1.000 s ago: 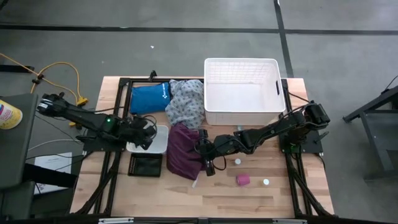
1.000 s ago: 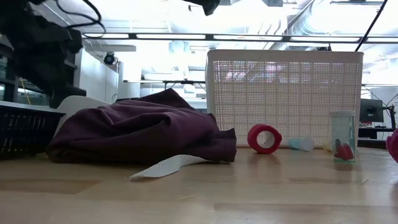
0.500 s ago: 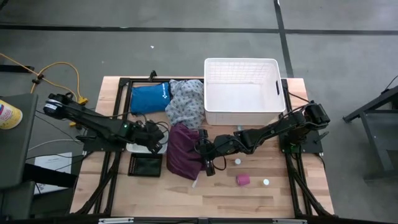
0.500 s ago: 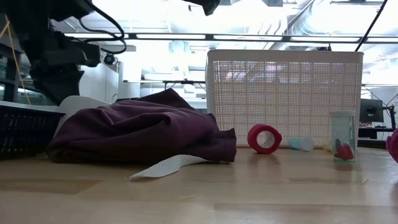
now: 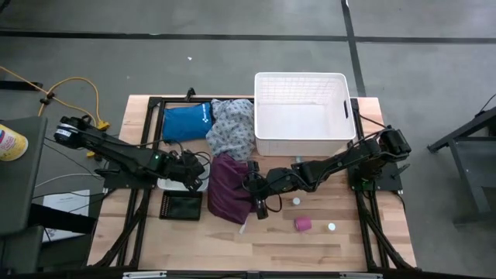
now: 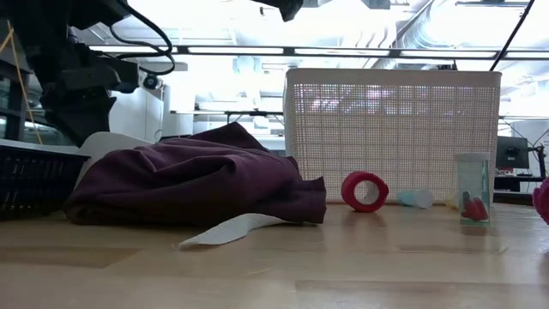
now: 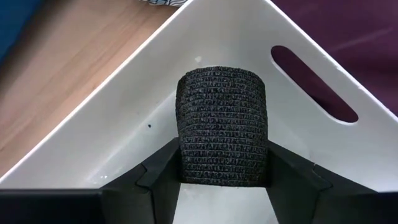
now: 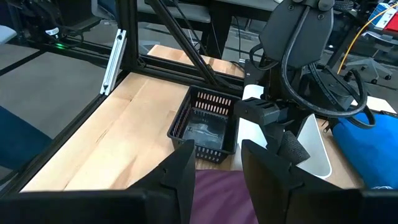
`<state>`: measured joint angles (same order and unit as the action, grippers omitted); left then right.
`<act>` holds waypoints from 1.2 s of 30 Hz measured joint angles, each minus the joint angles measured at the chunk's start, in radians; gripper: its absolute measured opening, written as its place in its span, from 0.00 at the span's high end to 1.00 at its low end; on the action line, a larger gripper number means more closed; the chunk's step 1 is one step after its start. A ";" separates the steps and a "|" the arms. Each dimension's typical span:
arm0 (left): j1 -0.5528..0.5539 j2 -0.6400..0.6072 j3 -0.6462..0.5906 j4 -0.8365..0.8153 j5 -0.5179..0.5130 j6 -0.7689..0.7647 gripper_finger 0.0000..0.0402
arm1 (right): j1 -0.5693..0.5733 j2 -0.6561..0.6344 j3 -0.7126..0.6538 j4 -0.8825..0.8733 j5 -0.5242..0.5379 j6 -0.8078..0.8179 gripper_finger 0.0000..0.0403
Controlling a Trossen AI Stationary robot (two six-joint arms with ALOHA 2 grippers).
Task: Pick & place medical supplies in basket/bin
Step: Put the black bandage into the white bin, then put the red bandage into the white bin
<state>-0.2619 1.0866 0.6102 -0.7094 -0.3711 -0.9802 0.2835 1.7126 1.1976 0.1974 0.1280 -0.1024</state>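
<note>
The large white lattice basket (image 5: 301, 115) sits at the far side of the worktop (image 5: 256, 248), empty as far as the high view shows. Near it lie the maroon garment (image 5: 227, 189) and the grey-patterned garment (image 5: 231, 128). The step in hand looks like a placement: the left pincer (image 7: 222, 180) holds a dark bandage roll (image 7: 222, 127) between its fingers, low inside the small white tray (image 5: 198, 180). Next it calls for the fingers to spread and the arm to lift clear. The right pincer (image 8: 216, 163) hangs over the maroon garment, narrowly open and holding nothing. A pink roll (image 5: 302, 224) and 2 tiny white pieces (image 5: 332, 227) lie loose beyond. No readable writing shows; the blue pouch (image 5: 186, 122) bears a white mark too small to read
</note>
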 joint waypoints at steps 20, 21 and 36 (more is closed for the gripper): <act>0.000 -0.014 0.001 0.000 0.001 0.011 0.45 | 0.000 0.000 0.000 0.000 0.000 0.000 0.70; 0.000 -0.014 0.001 0.000 0.001 0.011 0.45 | 0.000 0.000 0.000 0.000 0.000 0.000 0.70; 0.046 -0.090 0.001 0.040 -0.024 0.123 0.44 | 0.000 0.000 0.000 0.000 0.000 0.000 0.70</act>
<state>-0.2162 0.9968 0.6109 -0.6690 -0.3946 -0.8574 0.2834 1.7126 1.1976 0.1974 0.1280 -0.1024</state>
